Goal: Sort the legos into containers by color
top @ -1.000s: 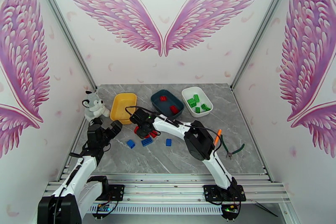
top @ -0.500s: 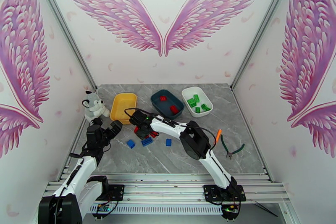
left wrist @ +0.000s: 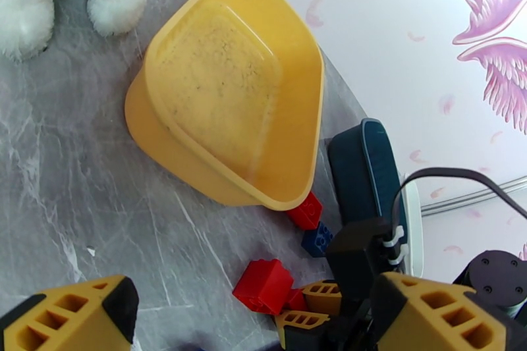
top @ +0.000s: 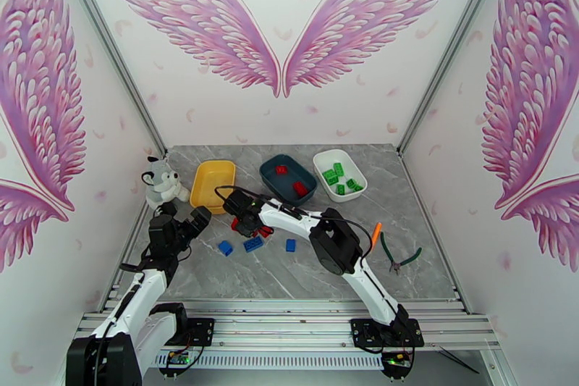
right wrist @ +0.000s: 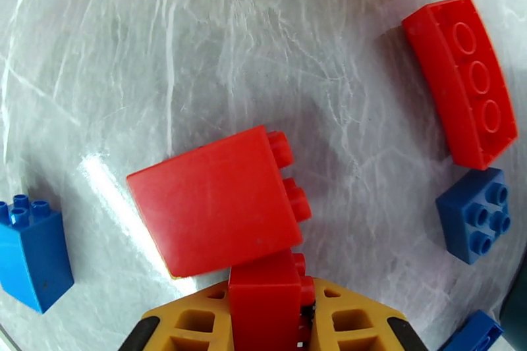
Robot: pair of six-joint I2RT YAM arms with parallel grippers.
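A small red brick (right wrist: 267, 293) is clamped between the right fingers (right wrist: 191, 323); this is seen close up in the right wrist view. A bigger red brick (right wrist: 217, 204) is laid on its side right in front of it, so close that it cannot be told whether the two touch. A long red brick (right wrist: 461, 82) is seen off to the right with its round hollows turned up, and a blue brick (right wrist: 474, 214) is set just beside it.

From above, the grip itself is hidden under the right arm, but the place around it is made plain. The fingers are found low over the grey bench (top: 289, 286), near the front of the yellow tray (top: 212, 185). Three blue bricks (top: 253, 243) are spread on the bench nearby. Two red bricks (top: 299, 188) are seen in the dark blue tray (top: 269, 176), and green bricks (top: 336, 176) are heaped in the white tray (top: 326, 159). A toy dog (top: 163, 181) is sat left of the yellow tray, and pliers (top: 405, 258) are laid far to the right.

The left fingers (left wrist: 72, 316) are held wide apart above the bench. In the left wrist view the speckled inside of the yellow tray is shown, with a little red brick (left wrist: 306, 211) and a dark blue brick (left wrist: 318, 239) tucked by its corner.
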